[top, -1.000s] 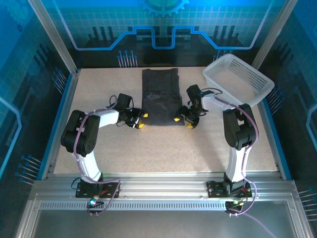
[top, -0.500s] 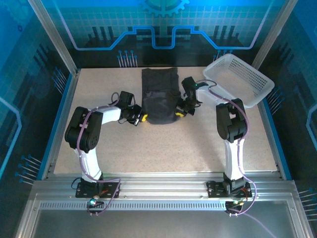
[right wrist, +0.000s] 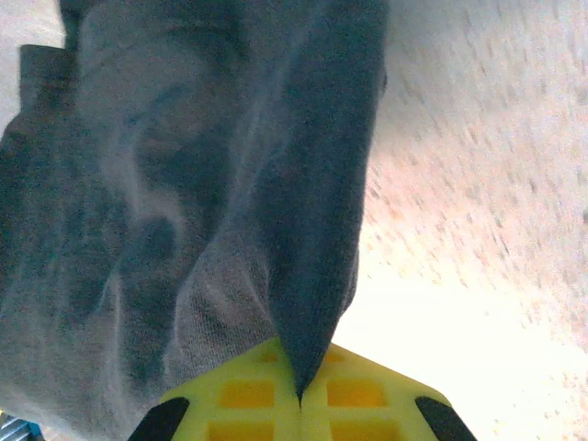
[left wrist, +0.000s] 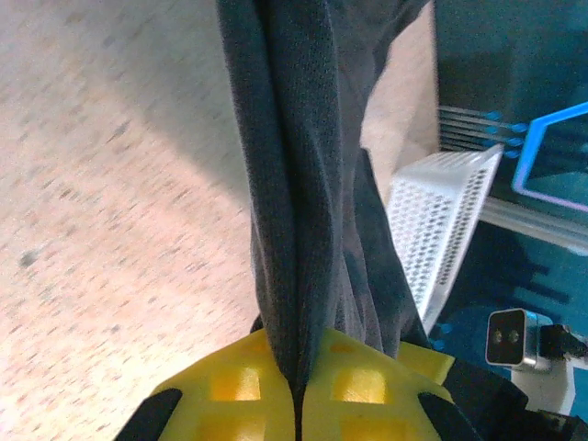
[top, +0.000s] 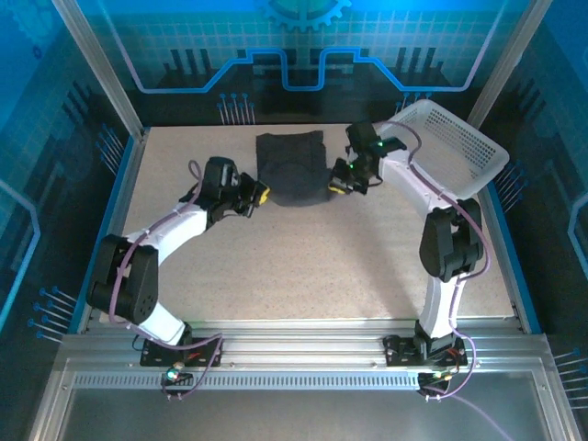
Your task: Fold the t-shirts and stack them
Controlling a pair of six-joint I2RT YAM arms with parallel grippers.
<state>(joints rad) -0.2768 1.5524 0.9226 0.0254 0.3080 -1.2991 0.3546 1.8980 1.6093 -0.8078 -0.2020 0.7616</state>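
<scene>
top view: shirt [top: 291, 170] sits as a dark folded bundle at 12 o'clock on the table [top: 303, 266], near the back edge. left gripper [top: 257, 195] is at the shirt's 8 o'clock corner and touches the cloth. right gripper [top: 338, 184] is at the shirt's 4 o'clock corner and also touches it. both arms reach in from the near edge, one on each side of the bundle. basket [top: 459, 147] is at 2 o'clock on the table, tilted, just beside the right arm and apart from the shirt.

from above i can't see how the jaws stand, the fingers are too small. the wrist views settle it.

left wrist: the yellow pads [left wrist: 230, 386] are pressed together at 6 o'clock with a thick fold of shirt clamped in the seam, so the left gripper is closed on the shirt. cloth runs from the pads toward 12 o'clock in several layers. bare table lies at 9 o'clock, and the white lattice basket shows at 3 o'clock behind the cloth.

right wrist: same story, pads closed at 6 o'clock on a pointed fold of shirt. the rest of the cloth bunches toward 10 o'clock, wrinkled and loose. sunlit table lies at 3 o'clock. this view is a bit blurred.
</scene>
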